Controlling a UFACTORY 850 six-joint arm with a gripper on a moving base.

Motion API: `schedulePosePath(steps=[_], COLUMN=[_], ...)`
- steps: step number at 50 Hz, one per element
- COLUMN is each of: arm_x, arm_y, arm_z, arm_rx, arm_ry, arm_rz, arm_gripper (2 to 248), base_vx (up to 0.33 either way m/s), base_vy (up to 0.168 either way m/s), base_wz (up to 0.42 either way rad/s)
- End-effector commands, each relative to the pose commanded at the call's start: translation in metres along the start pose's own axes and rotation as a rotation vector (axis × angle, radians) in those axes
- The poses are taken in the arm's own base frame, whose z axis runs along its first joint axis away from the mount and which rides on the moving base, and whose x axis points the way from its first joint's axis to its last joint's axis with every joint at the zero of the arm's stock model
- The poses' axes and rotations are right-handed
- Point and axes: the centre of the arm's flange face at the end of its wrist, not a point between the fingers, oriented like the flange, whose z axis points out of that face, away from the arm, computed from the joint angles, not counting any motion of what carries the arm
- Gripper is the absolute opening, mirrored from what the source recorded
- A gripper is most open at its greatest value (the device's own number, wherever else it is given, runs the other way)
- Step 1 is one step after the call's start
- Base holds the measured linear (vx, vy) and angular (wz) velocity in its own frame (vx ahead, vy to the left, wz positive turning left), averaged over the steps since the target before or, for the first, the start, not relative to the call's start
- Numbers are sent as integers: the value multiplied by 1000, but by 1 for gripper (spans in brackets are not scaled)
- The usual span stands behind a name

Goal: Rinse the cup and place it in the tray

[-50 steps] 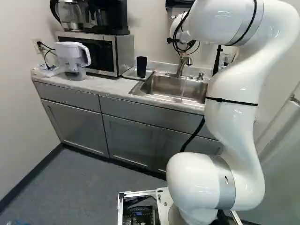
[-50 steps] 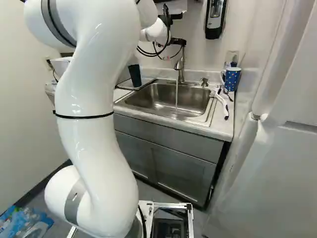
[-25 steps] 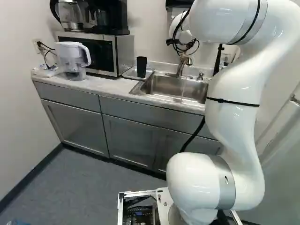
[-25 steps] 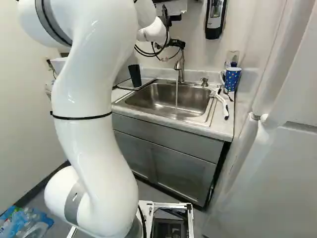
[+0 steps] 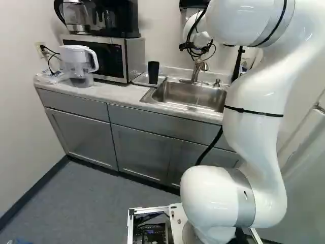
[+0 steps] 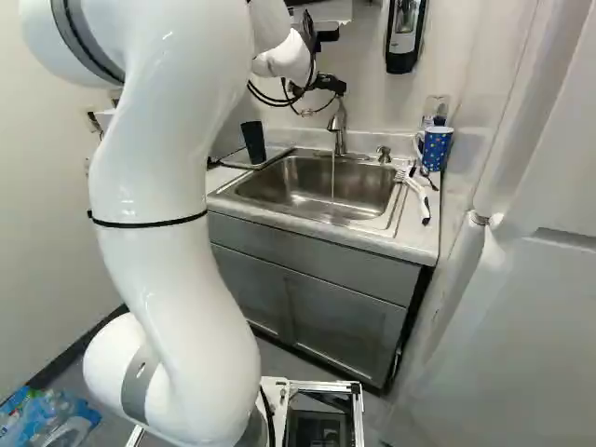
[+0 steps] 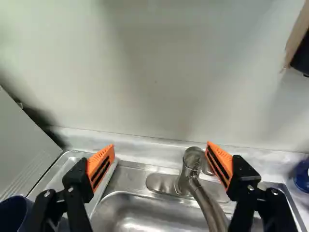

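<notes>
1 cup (image 5: pixel 153 72) on tray (image 5: pixel 141 79); tool (image 6: pixel 332 85) spread nr tap (image 6: pixel 339 121).

A counter (image 5: pixel 118 94) runs along the back wall (image 5: pixel 165 30), above cabinets (image 5: pixel 142 152). From left to right in the left base view, a pitcher (image 5: pixel 77 65) stands on it, in front of a microwave (image 5: pixel 135 58) with a coffee maker (image 5: pixel 121 18) on top; then comes a tray (image 5: pixel 144 80) with a cup (image 5: pixel 153 72) upright on it, then the sink (image 5: pixel 180 95), with the faucet (image 5: pixel 198 68) behind its basin. In the right base view, a soap pump (image 6: pixel 385 155) sits right of the faucet; farther right, a mug (image 6: pixel 436 149) stands behind a long-handled tool (image 6: pixel 419 197), beside the basin.
</notes>
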Motion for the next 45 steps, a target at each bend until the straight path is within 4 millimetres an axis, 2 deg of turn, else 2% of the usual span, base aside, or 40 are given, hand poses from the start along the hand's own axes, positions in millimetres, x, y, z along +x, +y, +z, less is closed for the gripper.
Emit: schedulePosePath(steps=[18, 45], arm_x=[-6, -7], arm_y=[-4, -6], arm_z=[-11, -15], arm_rx=[5, 7], arm_ry=[-35, -37], arm_rz=[-3, -4], arm_gripper=[247, 247], base_vx=[0, 0], base_vy=[0, 0], base_wz=[0, 0])
